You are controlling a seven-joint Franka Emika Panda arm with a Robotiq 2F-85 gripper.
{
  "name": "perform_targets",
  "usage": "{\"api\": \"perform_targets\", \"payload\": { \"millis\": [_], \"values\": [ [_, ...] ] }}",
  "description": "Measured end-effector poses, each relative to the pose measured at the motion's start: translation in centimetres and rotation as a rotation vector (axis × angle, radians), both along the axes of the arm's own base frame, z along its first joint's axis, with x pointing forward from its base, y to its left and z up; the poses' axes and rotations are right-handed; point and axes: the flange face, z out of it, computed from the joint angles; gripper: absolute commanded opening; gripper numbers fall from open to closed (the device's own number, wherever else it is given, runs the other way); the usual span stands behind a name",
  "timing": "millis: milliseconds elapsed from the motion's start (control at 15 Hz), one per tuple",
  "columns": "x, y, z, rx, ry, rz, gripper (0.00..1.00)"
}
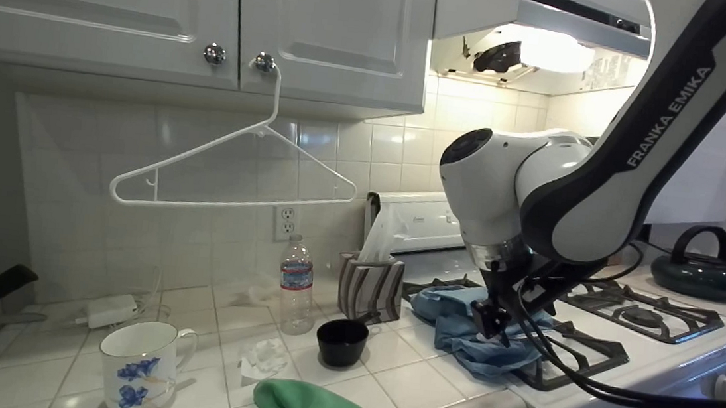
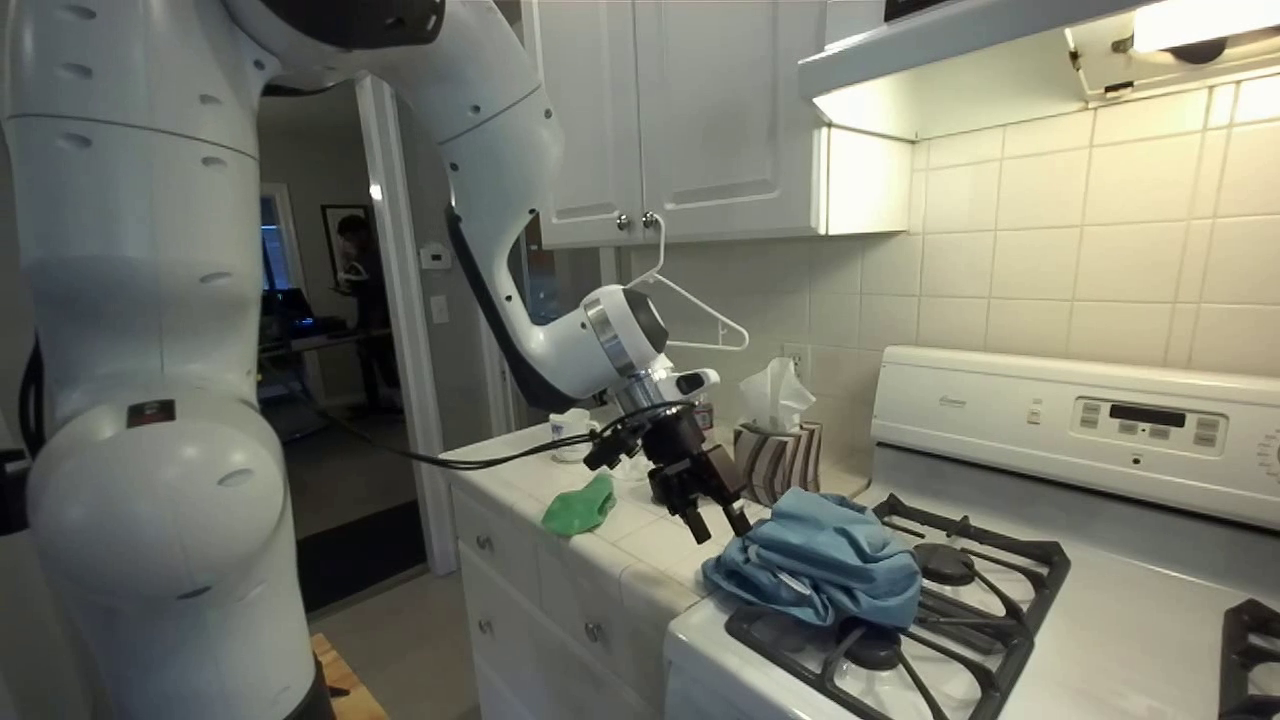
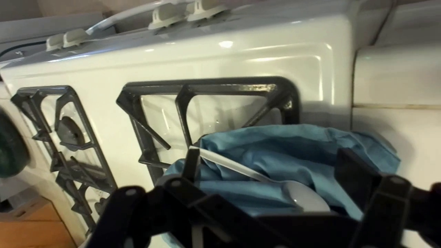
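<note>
Gripper (image 2: pixel 720 526), black, two-fingered: jaws spread wide, nothing gripped; stationed close over a crumpled blue cloth (image 2: pixel 830 560), contact not determinable. Cloth: one, lying across a dark burner grate (image 3: pixel 220 86) of the white gas stove (image 2: pixel 1140 600), reaching toward the tiled counter (image 1: pixel 409 382). Spoon (image 3: pixel 306 197): one, white, apparently plastic, resting on the cloth's folds, seen between the two fingers in the wrist view. Step in hand, as judged: approach stage over cloth and spoon, no grip taken. Next move, as judged: calls for lining the fingers up astride the spoon or a raised fold, and coming low, before closing; the spoon's thin handle would want a careful pinch, with fabric liable to be caught alongside. Markings: Panda arm (image 1: pixel 671 117), lettered "FRANKA EMIKA", pale on black; water bottle (image 1: pixel 297 276), red-and-blue label, wording too small to read; stove backguard (image 2: pixel 1000 420), small script logo and button legends illegible, display dark; tissue box (image 1: pixel 370 288), striped, no lettering made out; mug (image 1: pixel 137 372), white, blue flowers, no text visible; kettle (image 1: pixel 699 276), dark green, no maker's mark seen.
</note>
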Motion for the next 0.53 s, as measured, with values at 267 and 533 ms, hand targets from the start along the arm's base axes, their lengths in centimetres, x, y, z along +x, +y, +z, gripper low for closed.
{"api": "perform_targets", "payload": {
  "millis": [267, 533],
  "values": [
    [0.94, -0.23, 0.68, 0.056, -0.054, -0.026, 1.0],
    [0.93, -0.4, 0.69, 0.051, -0.064, -0.042, 1.0]
  ]
}}
